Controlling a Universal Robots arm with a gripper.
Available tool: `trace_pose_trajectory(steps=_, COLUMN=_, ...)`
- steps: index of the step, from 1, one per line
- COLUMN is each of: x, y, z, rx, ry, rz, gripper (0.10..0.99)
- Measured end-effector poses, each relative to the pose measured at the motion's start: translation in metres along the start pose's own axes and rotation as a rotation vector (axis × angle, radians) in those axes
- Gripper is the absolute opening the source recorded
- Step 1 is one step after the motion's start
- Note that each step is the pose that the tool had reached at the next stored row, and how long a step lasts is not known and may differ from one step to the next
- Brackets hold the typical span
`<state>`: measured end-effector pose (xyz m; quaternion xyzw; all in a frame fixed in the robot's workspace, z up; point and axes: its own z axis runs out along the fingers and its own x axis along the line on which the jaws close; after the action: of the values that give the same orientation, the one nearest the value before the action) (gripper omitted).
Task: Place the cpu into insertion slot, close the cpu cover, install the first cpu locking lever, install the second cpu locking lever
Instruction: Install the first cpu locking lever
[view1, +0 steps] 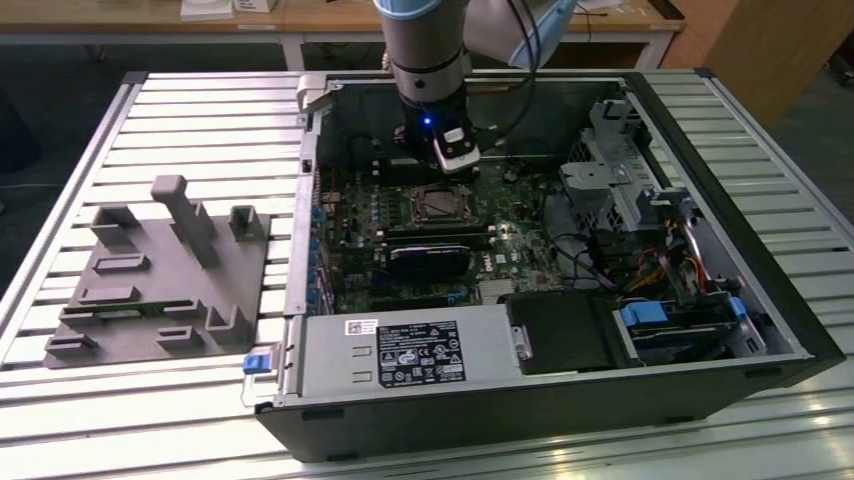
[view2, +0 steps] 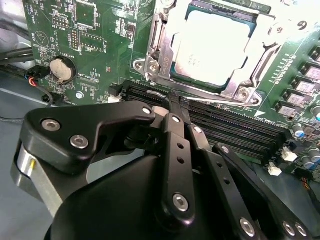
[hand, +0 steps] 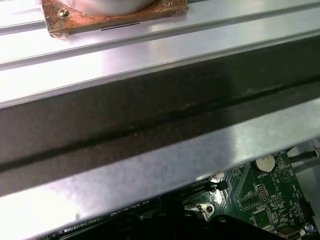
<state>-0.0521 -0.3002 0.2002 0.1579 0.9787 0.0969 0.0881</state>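
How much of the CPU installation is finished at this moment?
The cpu already sits in the insertion slot, and the metal cover appears to lie flat around it. The gripper is low beside the slot's edge. Whether either locking lever is latched cannot be told, so both count as left.

silver-grey arm (view1: 424, 60) with a blue light (view1: 426, 124), black jaws with silver screws (view2: 180, 201).

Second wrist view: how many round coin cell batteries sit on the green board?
1. The coin cell battery sits on the green board near its edge, apart from the cpu. The gripper covers part of the board, so another may be hidden.
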Motion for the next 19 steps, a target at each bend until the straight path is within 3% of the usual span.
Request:
trace_pose_trajectory(steps=4, x=0.0007, y=-0.0013, z=0.0012, rx=-0.001, ry=-0.0037, rz=-0.001, gripper=0.106)
trace_pose_trajectory(steps=5, x=0.0018, y=-0.0033, z=0.0029, rx=-0.003, ry=-0.0088, rz=-0.002, gripper=0.106)
trace_pose_trajectory(steps=14, x=0.0030, y=-0.0067, z=0.0064, rx=-0.006, ry=-0.0169, rz=-0.003, gripper=0.106)
trace_pose_trajectory(steps=17, x=0.0032, y=-0.0070, z=0.0071, rx=-0.007, ry=-0.0181, rz=-0.003, gripper=0.106)
trace_pose_trajectory(steps=19, x=0.0032, y=-0.0071, z=0.0072, rx=-0.014, ry=-0.0161, rz=-0.001, gripper=0.106)
